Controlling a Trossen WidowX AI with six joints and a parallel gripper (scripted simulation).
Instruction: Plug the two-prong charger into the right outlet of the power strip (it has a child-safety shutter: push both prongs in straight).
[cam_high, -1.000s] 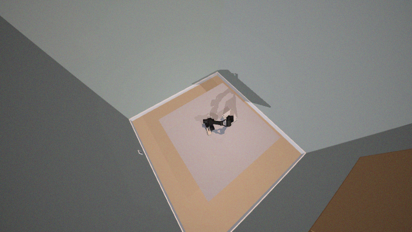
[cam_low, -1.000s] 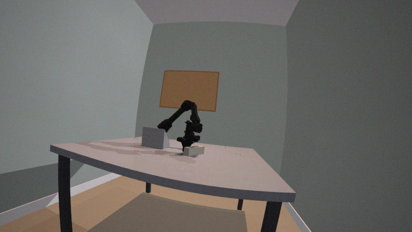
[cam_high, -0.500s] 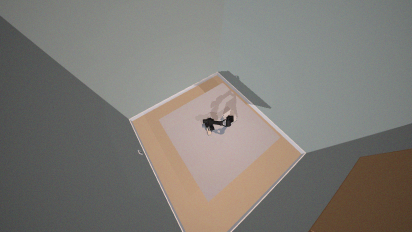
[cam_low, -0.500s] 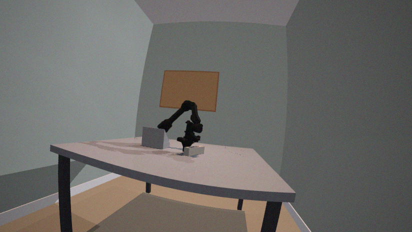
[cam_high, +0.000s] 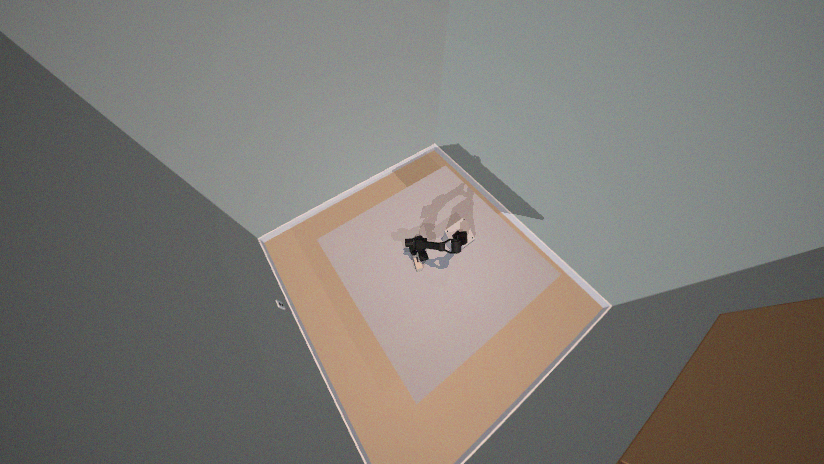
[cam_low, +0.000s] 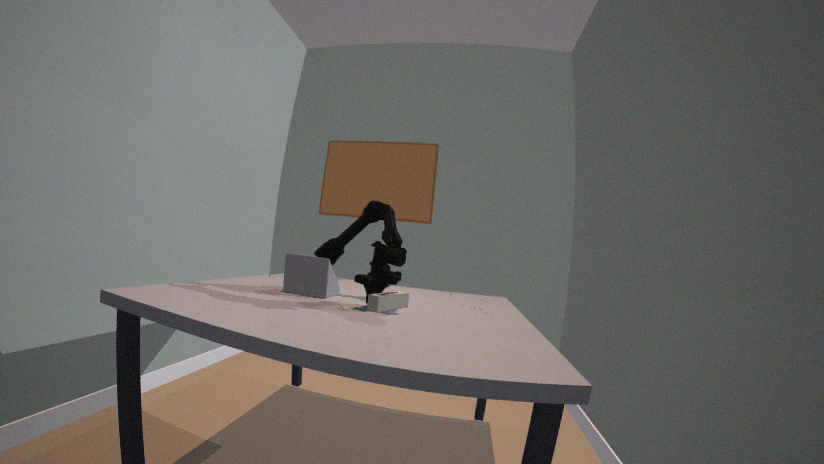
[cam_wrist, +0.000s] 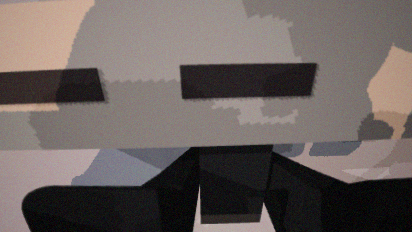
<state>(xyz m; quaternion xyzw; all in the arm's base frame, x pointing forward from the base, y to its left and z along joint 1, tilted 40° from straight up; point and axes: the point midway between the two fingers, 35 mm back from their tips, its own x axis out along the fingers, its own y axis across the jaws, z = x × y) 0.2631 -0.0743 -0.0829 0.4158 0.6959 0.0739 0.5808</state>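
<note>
One grey, wedge-sided block (cam_high: 455, 226) (cam_low: 305, 275) stands at the left on the pale grey, flat-topped table (cam_high: 438, 322) (cam_low: 461, 345), exterior view. Next rightward: black jointed arm (cam_high: 432, 245) (cam_low: 352, 230), arched up, then down to its black parallel-jaw tool (cam_high: 419, 253) (cam_low: 369, 295) (cam_wrist: 231, 182). Rightmost of these: cream, box-shaped power strip (cam_high: 418, 265) (cam_low: 393, 302) (cam_wrist: 135, 125), on the table just beside the tool.

Wrist view, left to right: a dark rectangular recess (cam_wrist: 47, 86) in the strip, cut by the frame edge; then the black, block-shaped charger (cam_wrist: 231, 190), below the strip's edge, tool clamped on it from both sides; above it, a second dark recess (cam_wrist: 248, 81). Prongs hidden; charger-to-strip contact cannot be determined.
</note>
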